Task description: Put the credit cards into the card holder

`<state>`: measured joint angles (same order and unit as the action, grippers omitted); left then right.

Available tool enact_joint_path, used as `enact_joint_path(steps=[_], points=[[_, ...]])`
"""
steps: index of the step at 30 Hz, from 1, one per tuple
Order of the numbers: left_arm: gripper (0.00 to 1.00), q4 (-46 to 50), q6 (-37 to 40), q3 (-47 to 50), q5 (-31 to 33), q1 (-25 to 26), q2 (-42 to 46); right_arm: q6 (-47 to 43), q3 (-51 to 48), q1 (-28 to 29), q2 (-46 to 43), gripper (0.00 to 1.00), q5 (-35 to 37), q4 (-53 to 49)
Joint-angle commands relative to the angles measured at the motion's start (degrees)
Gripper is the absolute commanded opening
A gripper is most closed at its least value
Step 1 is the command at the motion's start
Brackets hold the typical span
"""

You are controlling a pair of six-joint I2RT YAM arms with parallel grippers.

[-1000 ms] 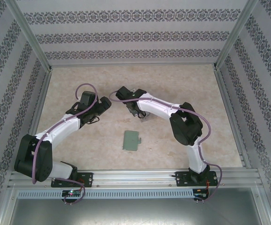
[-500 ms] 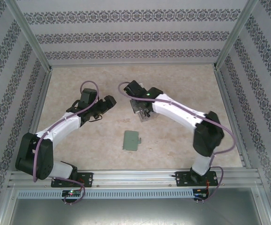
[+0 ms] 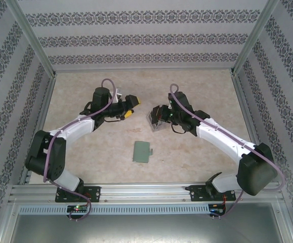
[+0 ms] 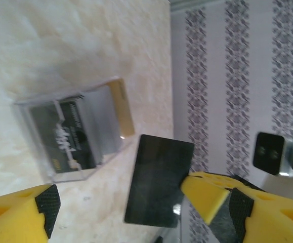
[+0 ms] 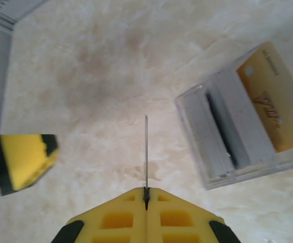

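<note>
Inside patterned walls [image 3: 146,38], on beige table [image 3: 197,147], left tool [image 3: 131,107] gapes (right tool [image 5: 146,191] pinches dark card [image 4: 159,179]).

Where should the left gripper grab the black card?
The card hangs in the air, pinched at one edge by the right gripper. The left gripper should probably come from the opposite side and squeeze the free end's two flat faces; its edges are too thin.
</note>
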<state>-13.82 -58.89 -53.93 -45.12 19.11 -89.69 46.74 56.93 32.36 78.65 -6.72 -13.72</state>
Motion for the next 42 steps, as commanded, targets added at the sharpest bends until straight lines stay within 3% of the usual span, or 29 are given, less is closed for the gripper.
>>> enact_joint_path(steps=[1,6,11,17,21,25,28,37,42], points=[[0.85,-8.23,-4.61,-2.40,-7.14,1.67,-2.81,7.38,-2.81,-1.54,-2.69,0.02,-7.99,11.52],[0.76,-9.29,-5.71,-3.47,-8.55,2.64,-3.91,9.41,-3.69,-2.68,-3.07,0.02,-10.85,14.23],[0.56,-12.15,-7.56,-4.52,-11.57,2.90,-5.31,11.35,-4.91,-3.99,-1.83,0.02,-15.67,19.08],[0.40,-11.67,-7.41,-5.85,-13.08,3.26,-5.41,14.06,-5.57,-5.45,0.81,0.02,-20.09,23.71],[0.43,-11.20,-7.39,-5.94,-12.87,3.21,-5.33,16.05,-6.53,-6.46,1.66,0.00,-22.64,26.97],[0.66,-2.13,-2.72,-6.28,-7.98,3.25,-3.89,14.58,-6.74,-6.78,0.09,0.00,-19.67,23.50],[0.68,-0.71,-1.69,-6.06,-6.24,3.18,-3.64,14.75,-7.74,-6.94,-1.11,0.00,-17.90,23.73],[0.32,-8.61,-6.11,-5.84,-9.85,3.22,-5.18,17.23,-8.41,-6.61,0.18,0.00,-19.45,26.61],[0.07,-8.45,-6.00,-6.10,-9.83,3.25,-5.06,17.06,-8.74,-7.06,-0.12,0.08,-21.11,27.07]])
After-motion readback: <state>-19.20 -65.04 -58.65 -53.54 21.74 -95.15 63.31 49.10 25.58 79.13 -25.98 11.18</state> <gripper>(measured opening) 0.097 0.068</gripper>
